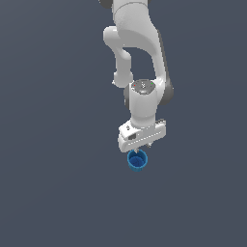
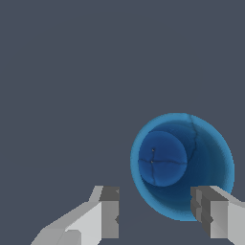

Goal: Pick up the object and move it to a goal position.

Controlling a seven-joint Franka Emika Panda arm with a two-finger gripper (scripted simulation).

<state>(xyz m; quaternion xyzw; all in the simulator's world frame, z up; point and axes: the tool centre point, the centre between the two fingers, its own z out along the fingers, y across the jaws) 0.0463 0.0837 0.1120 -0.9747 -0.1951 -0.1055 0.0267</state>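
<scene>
Blue cup (image 1: 137, 161) upright on the dark counter (image 1: 48, 193), just below centre of the exterior view, right under the white hand (image 1: 143, 147). Hand spread wide and gripping nothing. In the wrist view, hollow cup (image 2: 182, 165) seen from above, one finger (image 2: 209, 210) overlapping its rim, the other finger (image 2: 109, 210) beside it.

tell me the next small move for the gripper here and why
Probably a small sideways shift to centre the gripper over the blue cup, then descend. In the wrist view the cup sits off-centre between the open fingers: one fingertip overlaps its rim while the other stands clear of it. Going straight down would likely land a finger on the rim instead of straddling it.
</scene>
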